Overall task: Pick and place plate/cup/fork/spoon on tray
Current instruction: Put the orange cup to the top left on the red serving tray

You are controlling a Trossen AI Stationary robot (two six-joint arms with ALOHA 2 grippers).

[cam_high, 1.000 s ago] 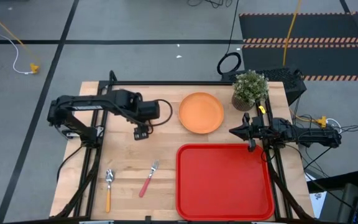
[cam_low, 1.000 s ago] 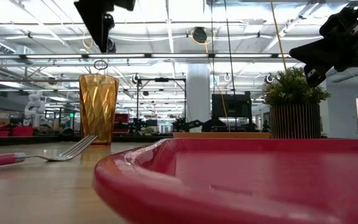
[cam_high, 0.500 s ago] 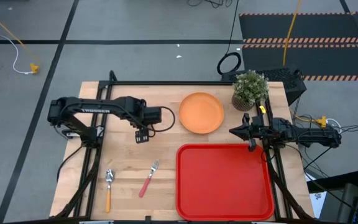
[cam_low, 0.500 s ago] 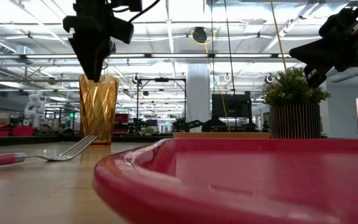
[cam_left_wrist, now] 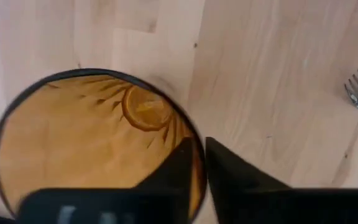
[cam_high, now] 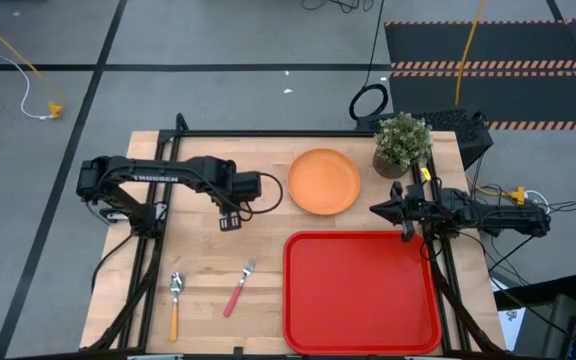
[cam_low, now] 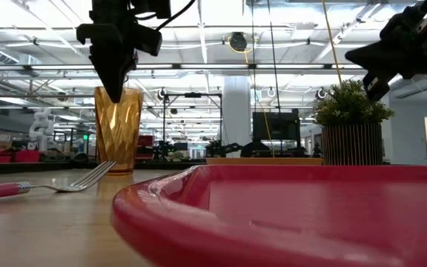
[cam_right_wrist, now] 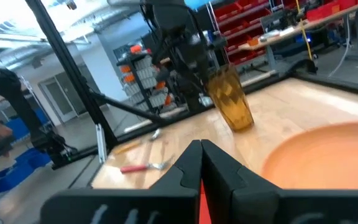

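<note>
A: Left gripper (cam_left_wrist: 199,163), what does it show?

B: Its fingers are pinched onto the rim of the cup (cam_left_wrist: 92,137), one inside the wall and one outside. The cup stands upright on the bare wood, left of the plate (cam_high: 323,181). In the low view the gripper comes down into the cup's mouth from above.

A: And the right gripper (cam_high: 376,211)?

B: Fingers pressed together, holding nothing. It hangs above the table between the plate and the tray (cam_high: 363,290), near the tray's far right corner, just beside the potted plant (cam_high: 402,143).

A: Open room?

B: A wide patch of bare wood lies between the cup and the tray's left rim. The fork (cam_high: 239,287) and the spoon (cam_high: 174,303) lie near the table's front edge, left of the tray, well apart from the cup. The tray's floor holds nothing; its near rim sits close to the table's front edge. The plate lies just beyond the tray's far rim, apart from it.

A: Count.

B: One cup, one plate, one fork, one spoon, one tray, one plant, two arms. The fork's tines point away from the front edge; the spoon's bowl does as well.
</note>
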